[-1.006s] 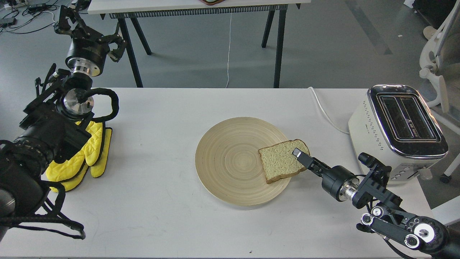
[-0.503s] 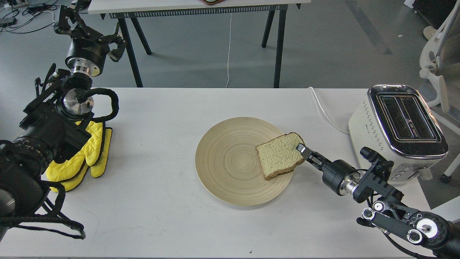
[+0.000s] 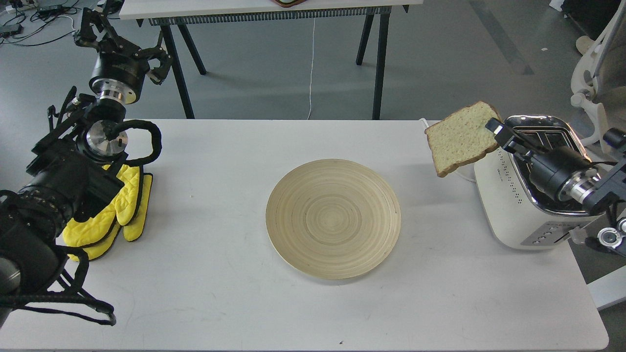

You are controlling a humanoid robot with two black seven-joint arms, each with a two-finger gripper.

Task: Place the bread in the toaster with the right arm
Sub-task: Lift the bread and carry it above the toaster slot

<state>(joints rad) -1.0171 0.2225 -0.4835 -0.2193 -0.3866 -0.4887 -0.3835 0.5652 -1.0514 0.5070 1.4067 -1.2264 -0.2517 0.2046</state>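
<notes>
The bread (image 3: 459, 138) is a pale tan slice with a brown crust, held in the air just left of the toaster's top. My right gripper (image 3: 498, 129) is shut on the slice's right edge, with the arm stretched over the toaster. The cream-white toaster (image 3: 511, 195) with its chrome top stands at the table's right end; my arm hides part of its slots. My left gripper (image 3: 117, 41) is raised at the far left, above the table's back edge, fingers spread and empty.
A round wooden plate (image 3: 333, 218) lies bare in the middle of the white table (image 3: 220, 293). Yellow oven mitts (image 3: 115, 210) lie at the left beside my left arm. The toaster's white cord (image 3: 440, 146) runs off the back edge. A white chair (image 3: 594, 73) stands behind the toaster.
My right gripper has lifted the bread off the plate and carried it up and to the right, next to the toaster's top. The left arm has not moved.
</notes>
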